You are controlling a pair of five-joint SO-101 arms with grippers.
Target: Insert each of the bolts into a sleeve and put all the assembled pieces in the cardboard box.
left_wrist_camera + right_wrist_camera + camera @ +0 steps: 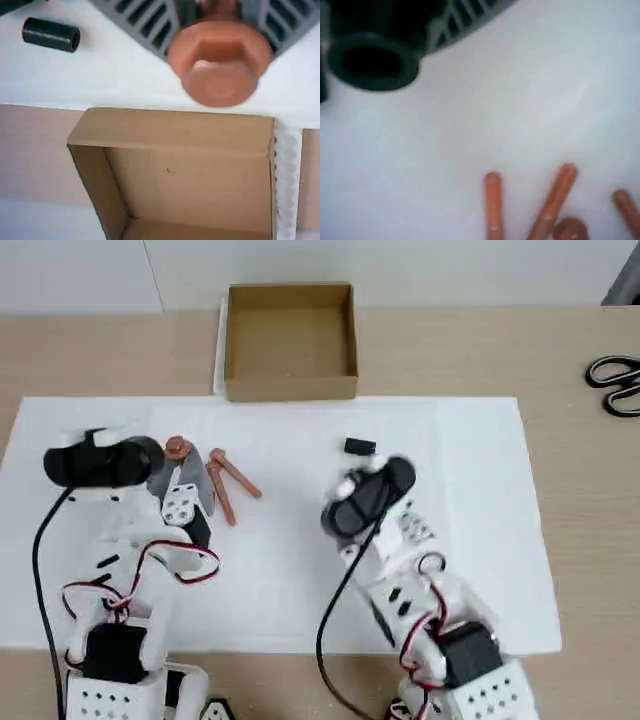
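My left gripper (181, 466) is shut on an orange bolt (178, 448), held upright at the left of the white sheet. In the left wrist view the bolt's hexagonal head (220, 62) sits between grey fingers (142, 15), just short of the open cardboard box (175, 170). My right gripper (375, 47) is shut on a black sleeve (372, 60), whose open end faces the camera. Another black sleeve (360, 447) lies on the sheet just beyond the right arm (365, 495). Loose orange bolts (228, 485) lie right of the left gripper. The box (290, 340) stands behind the sheet.
The white sheet (450, 540) covers most of the tabletop. Scissors (615, 385) lie at the far right on the bare wood. Red and black cables hang along both arms. The lying sleeve (50, 34) and several bolts (555, 200) also appear in the wrist views.
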